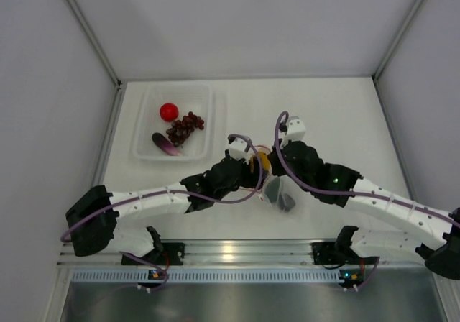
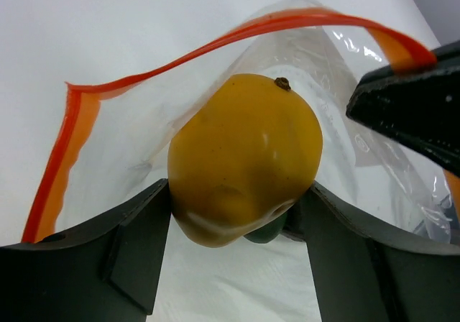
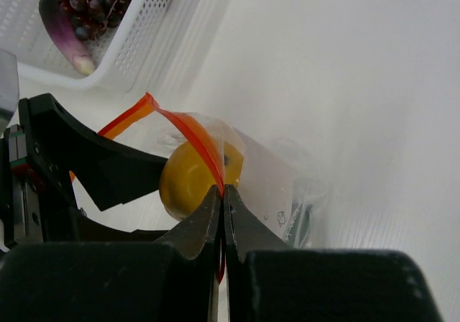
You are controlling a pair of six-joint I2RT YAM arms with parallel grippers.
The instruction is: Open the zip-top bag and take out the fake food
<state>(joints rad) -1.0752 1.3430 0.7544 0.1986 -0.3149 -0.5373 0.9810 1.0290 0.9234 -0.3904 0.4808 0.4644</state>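
The zip-top bag [image 1: 276, 191] lies mid-table with its mouth open. In the left wrist view the bag [image 2: 136, 124] shows its red-orange zipper strip [image 2: 180, 58] arched open. My left gripper [image 2: 236, 194] reaches into the mouth and is shut on the yellow lemon [image 2: 244, 157]. A dark green piece [image 2: 270, 231] shows just under the lemon. My right gripper [image 3: 223, 191] is shut on the bag's zipper strip [image 3: 194, 139] and holds that edge up. The lemon [image 3: 185, 180] shows behind the strip. The red tomato [image 1: 169, 111], grape bunch [image 1: 185, 126] and eggplant [image 1: 166, 144] lie in the tray.
The white rectangular tray [image 1: 208, 117] stands at the back left; its perforated wall [image 3: 147, 20] shows in the right wrist view. White walls enclose the table on three sides. Both arms meet over the table's middle.
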